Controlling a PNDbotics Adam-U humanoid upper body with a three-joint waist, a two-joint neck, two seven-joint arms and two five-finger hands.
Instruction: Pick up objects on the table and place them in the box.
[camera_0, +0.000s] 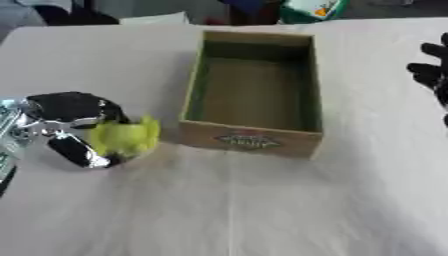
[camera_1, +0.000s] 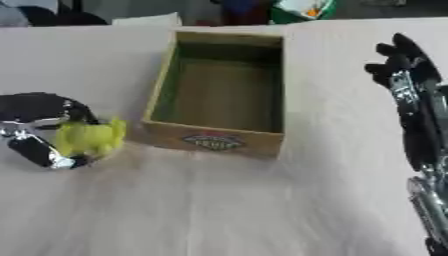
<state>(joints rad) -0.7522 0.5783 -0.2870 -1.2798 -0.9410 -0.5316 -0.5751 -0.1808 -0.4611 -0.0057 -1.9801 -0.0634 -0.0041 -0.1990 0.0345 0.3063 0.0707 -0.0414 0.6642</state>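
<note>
Count: 1 box (camera_0: 252, 135), 1 yellow-green object (camera_0: 127, 136), 2 robot hands. Also 1 green-and-white item (camera_0: 313, 10) at the top edge, past the table's far side, too blurred to ID.

Box: cardboard, open top, long axis running away from the camera, sits centre to upper centre of the frame on the pale table (camera_0: 262, 210). Front wall has a red/green label. Inside looks empty, only the greenish-brown floor and walls showing.

Yellow-green object: soft-looking, lumpy shape, centre-left of frame, just beside the box's front left corner but not in it. It's down at table level, between the left hand's open fingers.

Left hand (camera_0: 74, 127): comes in from the left edge, black w/ shiny silver parts. Fingers and thumb curl round the yellow-green object, one above it, one below, but it's not closed on that object.

Right hand (camera_1: 409, 85): right edge of frame, best seen in the right eye view. Fingers straight, pointing toward the upper part of the frame, spread a bit, holding nothing. Well apart from the box, silver forearm trailing down to the lower right corner.
</note>
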